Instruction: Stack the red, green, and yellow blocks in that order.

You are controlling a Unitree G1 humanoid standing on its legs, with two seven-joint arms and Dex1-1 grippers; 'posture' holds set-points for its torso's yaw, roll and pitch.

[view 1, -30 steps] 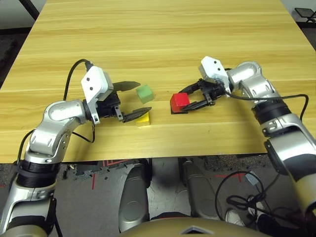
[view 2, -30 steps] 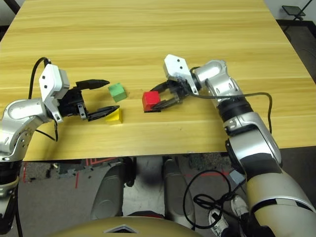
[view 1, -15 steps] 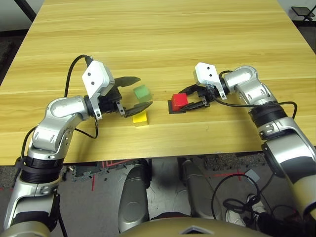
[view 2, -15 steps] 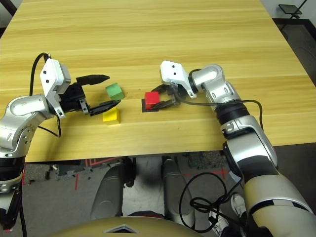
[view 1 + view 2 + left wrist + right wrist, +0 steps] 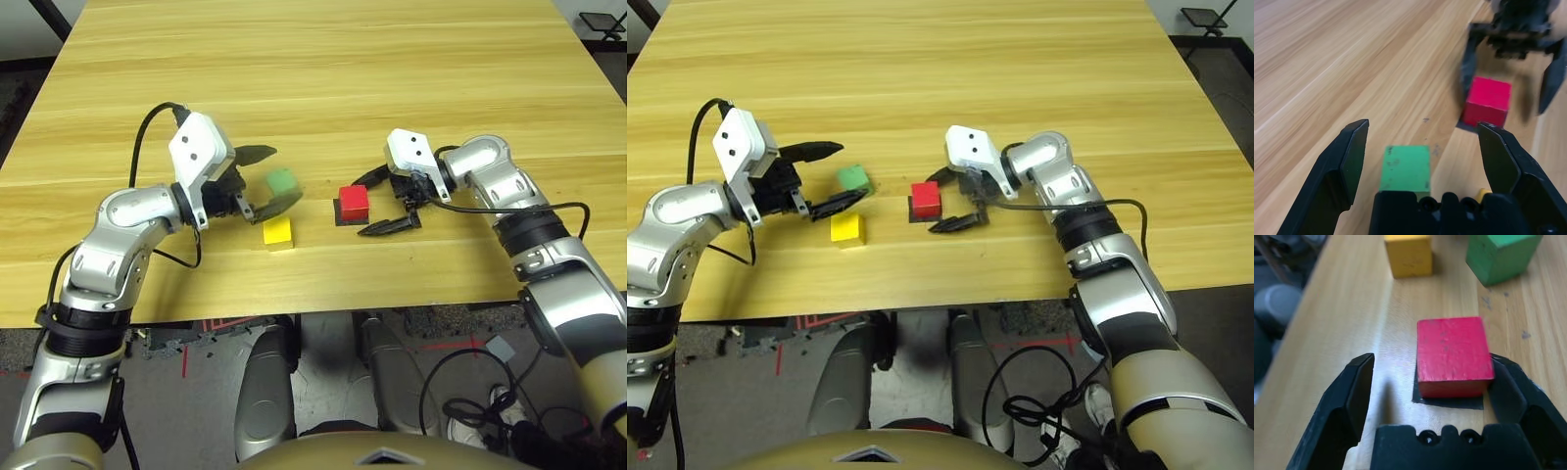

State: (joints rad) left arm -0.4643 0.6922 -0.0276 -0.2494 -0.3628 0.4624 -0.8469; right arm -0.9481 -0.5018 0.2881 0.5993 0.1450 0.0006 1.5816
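Already the red block (image 5: 353, 201) sat on the flat black square patch (image 5: 1449, 400) as the stack's base, with the right gripper (image 5: 384, 203) spread wide around it and gripping nothing. Beside it, the green block (image 5: 281, 182) lay between the left gripper's (image 5: 265, 178) parted fingers, apparently the next pick. Nearby, the yellow block (image 5: 277, 232) waited untouched on the wooden table (image 5: 323, 69), nearer the robot.
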